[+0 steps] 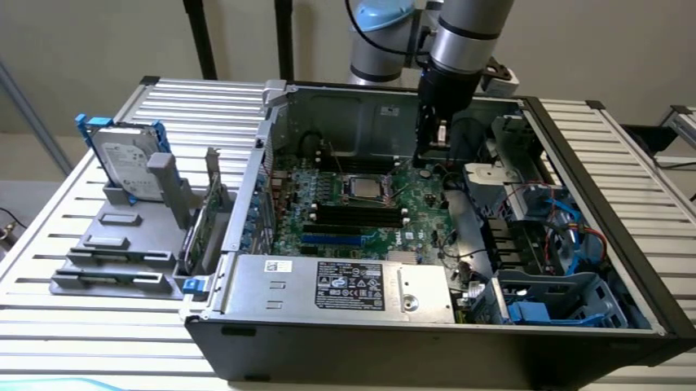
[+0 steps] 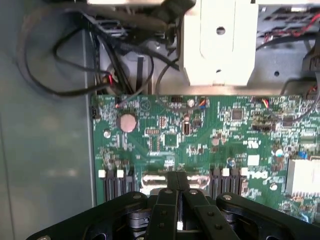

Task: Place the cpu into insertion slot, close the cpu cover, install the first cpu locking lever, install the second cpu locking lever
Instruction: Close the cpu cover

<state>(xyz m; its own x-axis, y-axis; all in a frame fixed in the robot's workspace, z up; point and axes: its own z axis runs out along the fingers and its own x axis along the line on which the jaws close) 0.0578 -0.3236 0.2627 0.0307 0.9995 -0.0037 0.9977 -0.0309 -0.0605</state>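
An open computer case [image 1: 250, 175] lies on a slatted table, with the green circuit board [image 1: 408, 204] on its floor. The insertion slot [image 1: 363, 186] is a square socket with a silver rim and a pale square in its middle. I cannot tell the cpu cover from that rim. My gripper [image 1: 425, 161] hangs inside the case just above the board, at the exterior view's right of the socket. In the wrist view my gripper [image 2: 177, 176] is shut with nothing between the fingers. A silver metal strip [image 2: 150, 181] shows just past the fingertips.
Black memory slots [image 1: 348, 216] lie in front of the socket. A power supply [image 1: 337, 285] fills the case's front. Blue cables and a drive cage [image 1: 555, 297] crowd the exterior view's right. A hard drive [image 1: 125, 163] stands on a grey rack outside the case.
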